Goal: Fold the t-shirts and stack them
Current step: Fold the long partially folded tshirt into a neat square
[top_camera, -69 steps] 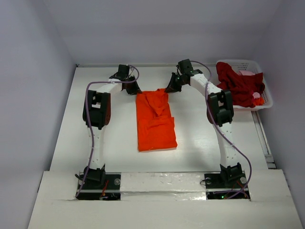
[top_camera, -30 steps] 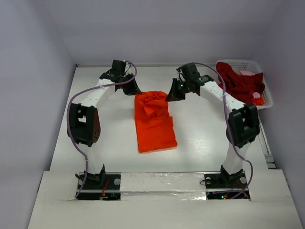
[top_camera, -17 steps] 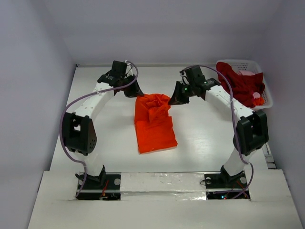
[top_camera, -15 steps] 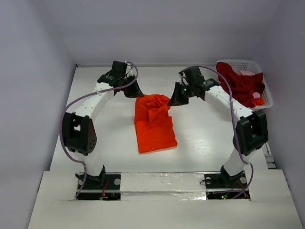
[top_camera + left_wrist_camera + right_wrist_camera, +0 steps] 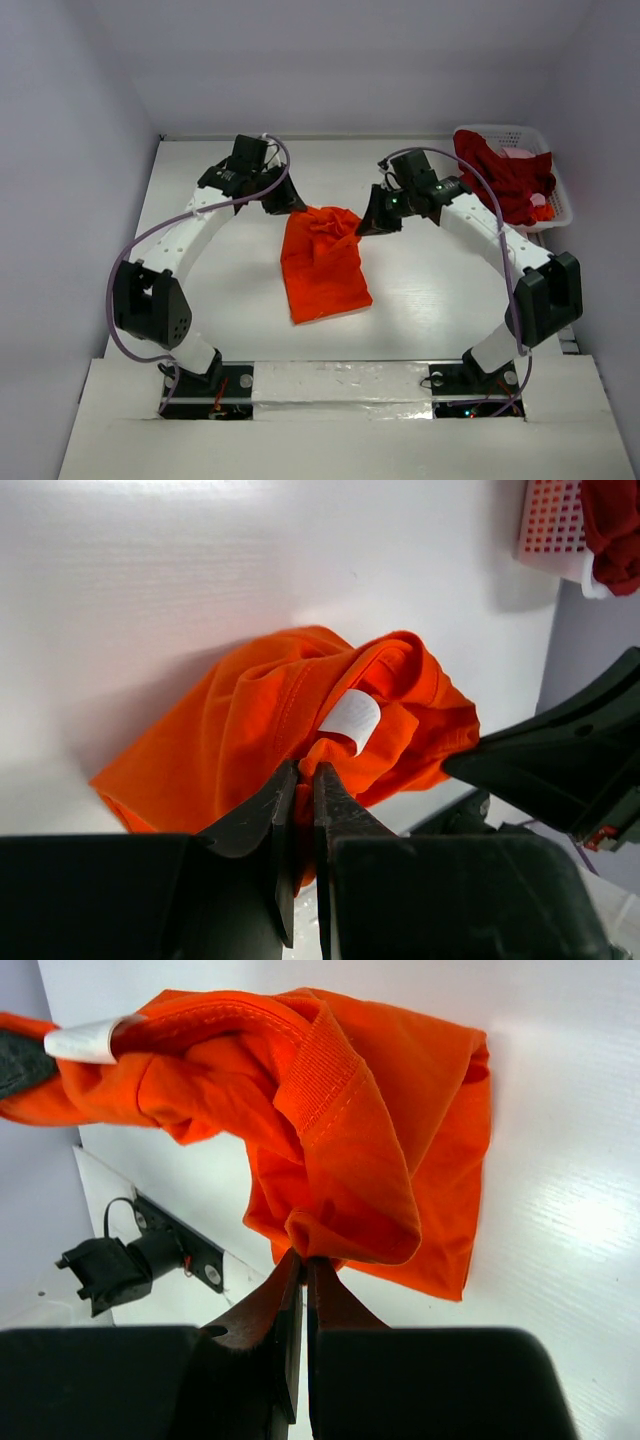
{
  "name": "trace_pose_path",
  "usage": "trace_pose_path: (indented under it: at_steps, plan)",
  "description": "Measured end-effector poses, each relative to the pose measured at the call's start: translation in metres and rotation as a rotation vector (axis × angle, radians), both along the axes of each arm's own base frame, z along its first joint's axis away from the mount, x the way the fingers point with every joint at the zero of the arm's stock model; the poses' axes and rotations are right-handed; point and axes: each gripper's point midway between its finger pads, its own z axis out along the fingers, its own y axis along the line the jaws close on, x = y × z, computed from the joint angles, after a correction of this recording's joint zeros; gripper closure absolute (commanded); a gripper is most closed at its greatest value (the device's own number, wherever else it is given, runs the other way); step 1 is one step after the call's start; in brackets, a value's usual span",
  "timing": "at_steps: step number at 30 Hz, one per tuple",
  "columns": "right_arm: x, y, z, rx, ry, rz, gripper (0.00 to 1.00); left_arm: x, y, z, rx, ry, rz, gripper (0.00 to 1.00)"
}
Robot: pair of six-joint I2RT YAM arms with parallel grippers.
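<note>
Orange-red t-shirt (image 5: 322, 262) is laid at centre of table (image 5: 430, 290), far end bunched & raised. Its corners are pinched by left gripper (image 5: 300, 772) & right gripper (image 5: 302, 1258), both clamped on cloth. Thin pinches: w/ uneven pull, slip or skewed fold is likely. Room is left near side & both flanks. Crimson t-shirt (image 5: 505, 180) is kept in basket (image 5: 556, 218), far right, well apart.

You are looking into a robotics lab test cell. Plain pale walls (image 5: 70, 150) close in the white surface (image 5: 430, 300) at the left, top and right of the frame, like a purpose-built enclosure. Along the bottom edge, the left arm base (image 5: 195, 385) and the right arm base (image 5: 480, 385) are fixed to a raised white ledge, with a strip of silvery tape (image 5: 340, 380) between them. Purple cables (image 5: 150, 235) run exposed along the arms. At upper right sits a white lattice basket (image 5: 562, 200).
</note>
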Motion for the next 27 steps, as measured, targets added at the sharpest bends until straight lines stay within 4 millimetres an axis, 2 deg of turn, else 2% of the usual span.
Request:
trace_pose_path:
  at_steps: [5,9,20,27]
  plan:
    - [-0.012,-0.005,-0.01,-0.011,0.035,0.005,1.0,-0.022,-0.007,-0.012,-0.013,0.057,-0.016,1.0]
    - [-0.017,-0.005,-0.011,-0.011,0.052,0.013,1.0,-0.031,-0.007,-0.024,-0.006,0.103,-0.013,1.0]
    - [-0.037,0.0,-0.007,-0.015,0.088,0.056,1.0,-0.039,-0.008,-0.024,-0.02,0.151,-0.002,1.0]
    - [-0.049,-0.006,0.007,-0.008,0.077,0.06,1.0,-0.056,-0.01,-0.017,-0.069,0.185,-0.016,1.0]
